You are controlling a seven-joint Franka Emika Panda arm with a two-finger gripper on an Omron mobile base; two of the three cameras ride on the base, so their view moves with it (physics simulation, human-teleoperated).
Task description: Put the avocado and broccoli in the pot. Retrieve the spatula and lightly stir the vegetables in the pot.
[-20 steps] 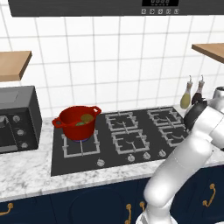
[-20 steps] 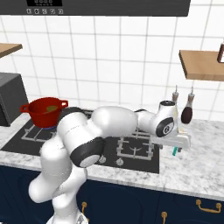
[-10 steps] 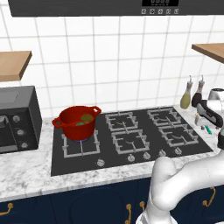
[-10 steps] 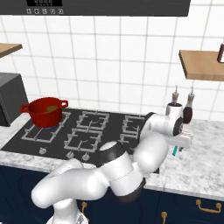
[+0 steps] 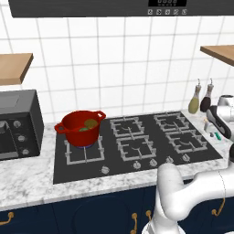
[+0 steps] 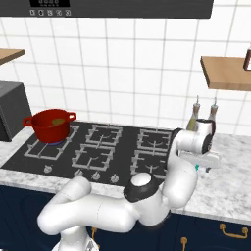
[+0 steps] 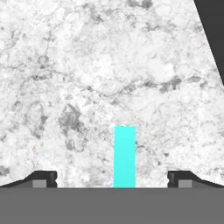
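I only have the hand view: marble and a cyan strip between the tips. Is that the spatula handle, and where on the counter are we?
Observer: Yes, it's the spatula handle. The gripper hangs over the marble counter right of the stove, just in front of two glass bottles.
Operator: Vegetables already in?
Observer: Both lumps, the vegetables, sit inside the red pot.
Operator: Where's the pot from here?
Observer: On the stove's leftmost burner, at the stove's far end from the gripper.
Operator: Fingers closed yet?
Observer: No, the fingertips stand wide apart either side of the handle, not touching it.
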